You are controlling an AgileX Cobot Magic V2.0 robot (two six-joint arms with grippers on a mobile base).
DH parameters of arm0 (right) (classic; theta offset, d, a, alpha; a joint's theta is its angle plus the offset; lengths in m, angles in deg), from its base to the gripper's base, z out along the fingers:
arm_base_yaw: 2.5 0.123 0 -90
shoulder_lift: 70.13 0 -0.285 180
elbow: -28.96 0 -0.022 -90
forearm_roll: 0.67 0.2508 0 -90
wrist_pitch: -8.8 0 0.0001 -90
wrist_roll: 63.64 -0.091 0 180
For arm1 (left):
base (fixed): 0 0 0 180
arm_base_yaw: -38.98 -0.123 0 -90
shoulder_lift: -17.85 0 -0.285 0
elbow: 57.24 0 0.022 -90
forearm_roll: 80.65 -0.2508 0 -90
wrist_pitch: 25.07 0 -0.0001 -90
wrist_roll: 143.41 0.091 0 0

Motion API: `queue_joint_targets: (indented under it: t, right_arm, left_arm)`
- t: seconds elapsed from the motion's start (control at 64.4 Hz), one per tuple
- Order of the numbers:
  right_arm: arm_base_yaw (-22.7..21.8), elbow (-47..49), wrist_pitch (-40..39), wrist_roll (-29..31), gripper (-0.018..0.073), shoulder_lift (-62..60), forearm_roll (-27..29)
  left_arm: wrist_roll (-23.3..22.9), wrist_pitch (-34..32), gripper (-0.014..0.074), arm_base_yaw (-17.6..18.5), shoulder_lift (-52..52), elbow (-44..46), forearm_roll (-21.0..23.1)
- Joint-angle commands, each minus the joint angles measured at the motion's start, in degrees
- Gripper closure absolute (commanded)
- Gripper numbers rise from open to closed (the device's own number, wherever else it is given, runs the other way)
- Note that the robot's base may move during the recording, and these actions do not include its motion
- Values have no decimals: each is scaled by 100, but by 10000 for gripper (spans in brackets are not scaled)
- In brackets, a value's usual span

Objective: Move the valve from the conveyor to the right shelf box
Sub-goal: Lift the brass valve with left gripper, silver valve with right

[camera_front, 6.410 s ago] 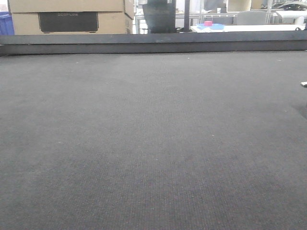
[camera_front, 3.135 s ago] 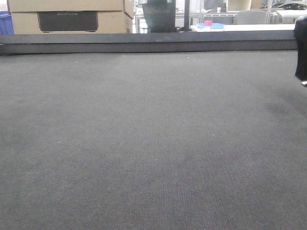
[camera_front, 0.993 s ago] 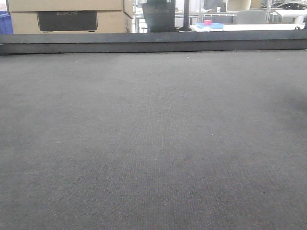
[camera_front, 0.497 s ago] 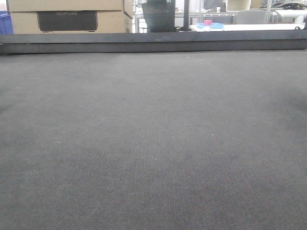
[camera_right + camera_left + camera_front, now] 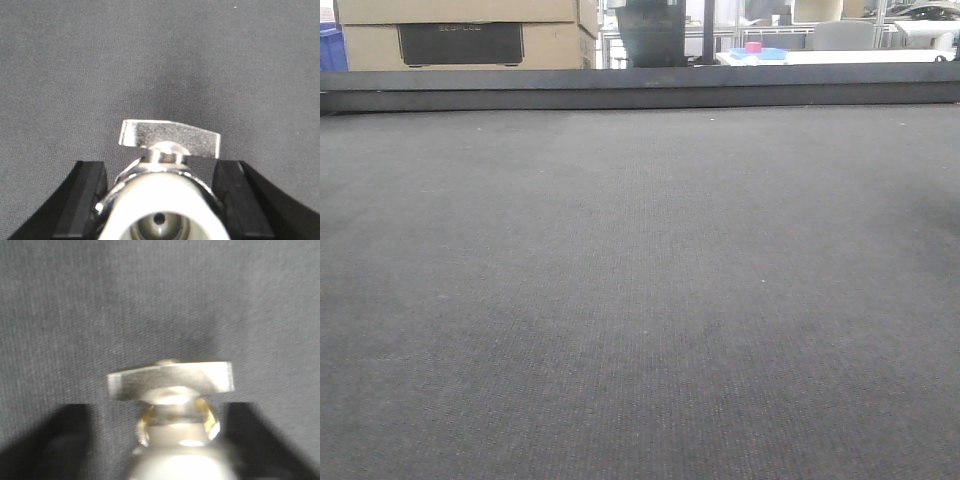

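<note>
The conveyor (image 5: pixel 640 300) is a wide dark grey woven belt with a black far rail (image 5: pixel 640 88); no valve or arm shows in the front view. In the left wrist view a blurred silver valve (image 5: pixel 172 380) with a flat handle sits between my left gripper's (image 5: pixel 159 440) black fingers (image 5: pixel 75 440), which stand wide of it with a gap on the left. In the right wrist view my right gripper (image 5: pixel 160 200) has its black fingers (image 5: pixel 85 200) pressed against both sides of a silver and white valve (image 5: pixel 170 140) over the belt. The right shelf is out of view.
Behind the far rail stand cardboard boxes (image 5: pixel 460 35) at the left and a blue tray (image 5: pixel 760 52) with a red object on a white table at the right. The belt (image 5: pixel 160 50) fills the background of both wrist views.
In the front view, a small pale object at the right edge and the dark arm part beside it have gone. The belt looks the same over the last second.
</note>
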Motion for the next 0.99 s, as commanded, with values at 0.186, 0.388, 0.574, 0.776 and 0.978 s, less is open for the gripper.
queue_joint_targets:
  t: [0.186, 0.388, 0.574, 0.776, 0.978]
  right_arm:
    - [-31, 37, -271, 22, 713, -116, -16]
    - [-31, 61, -285, 22, 713, -116, -16]
    - [-31, 235, -266, 22, 713, -217, -16]
    - [-31, 675, -269, 22, 713, -390, -16]
    - [-31, 1234, -216, 22, 713, -521, -16]
  left_arm:
    - [9, 103, 707, -14, 234, 176, 84]
    - [9, 115, 707, 93, 1032, 176, 120]
    - [-2, -121, 707, 181, 2127, 176, 180]
    - [-2, -175, 707, 181, 3174, 176, 180]
    - [-2, -522, 707, 181, 4097, 176, 180]
